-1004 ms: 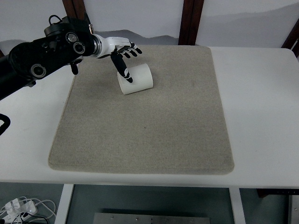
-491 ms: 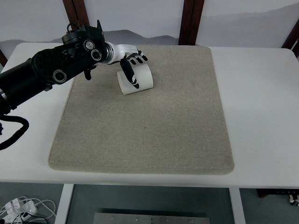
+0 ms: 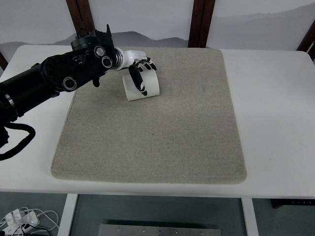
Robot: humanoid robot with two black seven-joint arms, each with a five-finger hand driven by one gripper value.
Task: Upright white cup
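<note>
The white cup (image 3: pixel 142 86) lies on its side toward eleven o'clock on the beige mat (image 3: pixel 152 132), and the left hand (image 3: pixel 138 66) is right on top of it, coming in from nine o'clock on a long black arm. The thumb (image 3: pixel 138 82) runs down over the near face of the cup while the other fingers reach over the far side, so the hand looks closed around the cup, thumb against fingers with the cup between; how firm that grip is, I cannot say from up here. The cup seems tilted, its open end apparently toward the arm's side and partly hidden by the thumb, not flat-bottomed on the mat. So by my reading the approach is done and the grasp is made or being made; the turn itself, bringing the base down onto the mat and letting go, is all still to come. The right arm does not show anywhere. The mat has a felt-like, slightly rough look, which should give the cup some hold and keep it from skating away as it is tipped. It covers most of the white table (image 3: pixel 275 98), with bare table to the left, right and front and nothing else on it. Beyond the far edge at twelve o'clock stands a pale wall with dark wooden posts (image 3: pixel 202 22), and down at seven o'clock, under the table, a tangle of white cables (image 3: pixel 22 219) lies on the floor.
</note>
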